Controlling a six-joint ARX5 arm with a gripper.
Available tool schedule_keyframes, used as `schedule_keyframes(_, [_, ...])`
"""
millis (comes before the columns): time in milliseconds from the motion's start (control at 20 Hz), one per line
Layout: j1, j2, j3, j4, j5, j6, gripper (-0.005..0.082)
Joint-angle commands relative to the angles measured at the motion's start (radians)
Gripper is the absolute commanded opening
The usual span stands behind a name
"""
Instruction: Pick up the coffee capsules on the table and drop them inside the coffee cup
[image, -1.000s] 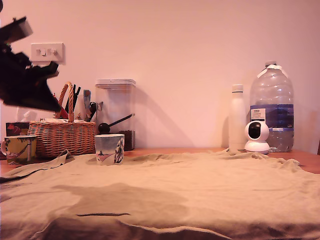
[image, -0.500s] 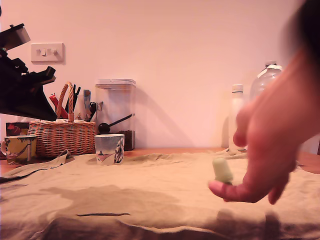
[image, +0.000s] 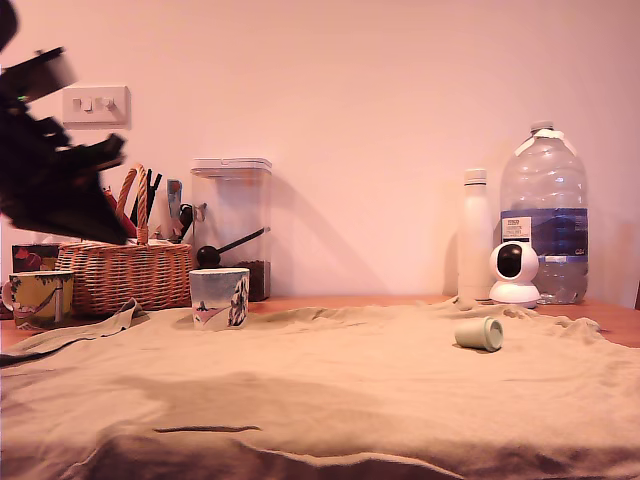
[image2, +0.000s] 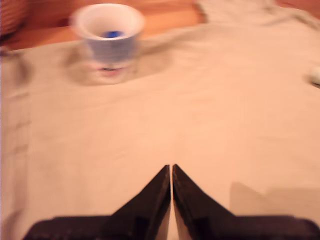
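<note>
1. Your target is the pale green capsule (image: 479, 333), lying on its side on the olive cloth (image: 330, 390) towards the exterior view's right, its open end facing that right. In the wrist view it is only a pale smear at the frame's edge (image2: 315, 75).
2. It is new: a second ago that patch of cloth was bare, and half a second ago a person's hand was setting it down. The hand has gone, so one more capsule now waits to be picked up.
3. The coffee cup (image: 219, 298) stands upright at the back of the cloth, towards the exterior view's left and well apart from the capsule. The wrist view shows something blue (image2: 112, 34) inside the cup, probably the dark blue capsule, though blur leaves that uncertain.
4. Your gripper (image2: 171, 172) has its fingers pressed together with nothing between them. The arm (image: 55, 170) hangs high at the exterior view's left, above the wicker basket (image: 125, 272).
5. Between cup and capsule the cloth is open, wrinkled but free of objects, so you have a wide lane to cross.
6. Behind the capsule, near the table's back edge, stand a white bottle (image: 475, 235), a small white camera (image: 514, 273) and a large water bottle (image: 544, 215); approaching from above would likely keep clear of them.
</note>
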Motion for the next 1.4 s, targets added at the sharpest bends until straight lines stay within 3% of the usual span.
schedule_keyframes(0, [-0.023, -0.009, -0.022, 0.025, 0.021, 0.009, -0.0019])
schedule_keyframes(300, [-0.093, -0.009, -0.022, 0.054, 0.047, 0.024, -0.0019])
schedule_keyframes(550, [-0.136, -0.009, -0.021, 0.083, 0.119, 0.024, -0.0019])
schedule_keyframes(800, [-0.17, -0.009, -0.021, 0.082, 0.121, 0.023, -0.0019])
schedule_keyframes(950, [-0.172, -0.007, -0.021, 0.092, 0.123, 0.06, -0.0013])
schedule_keyframes(1100, [-0.178, -0.007, -0.021, 0.127, 0.17, 0.08, -0.0013])
schedule_keyframes(1350, [-0.24, -0.007, -0.021, 0.164, 0.192, 0.188, -0.0013])
